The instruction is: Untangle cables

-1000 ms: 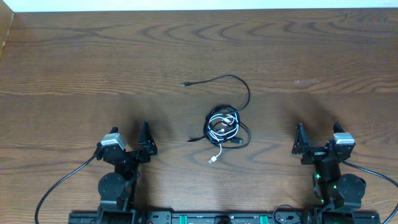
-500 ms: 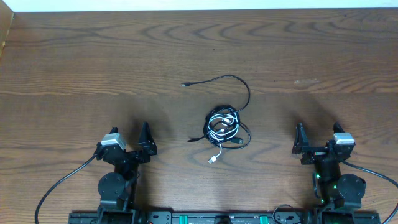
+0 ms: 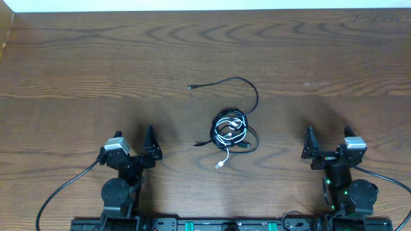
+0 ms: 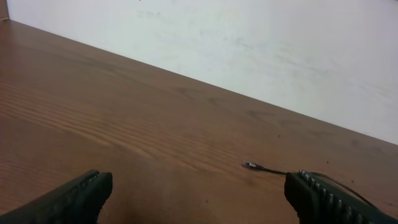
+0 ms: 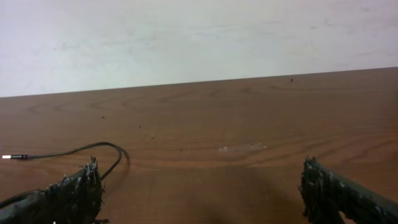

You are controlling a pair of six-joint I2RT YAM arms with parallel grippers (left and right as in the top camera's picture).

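left pincer (image 3: 151, 146), right pincer (image 3: 311, 149): spread, empty, flanking cables (image 3: 230, 131) | should pinch white plug end (image 3: 219, 165), draw outward slowly

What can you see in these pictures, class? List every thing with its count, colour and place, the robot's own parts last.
table: one, brown wood, under everything
wall: one, white, beyond the far edge
cables: one tangled bundle, black and white, table centre
black plug end: one, loose, beyond the bundle
white plug end: one, near side of the bundle
left end effector: one, black, open, empty
right end effector: one, black, open, empty
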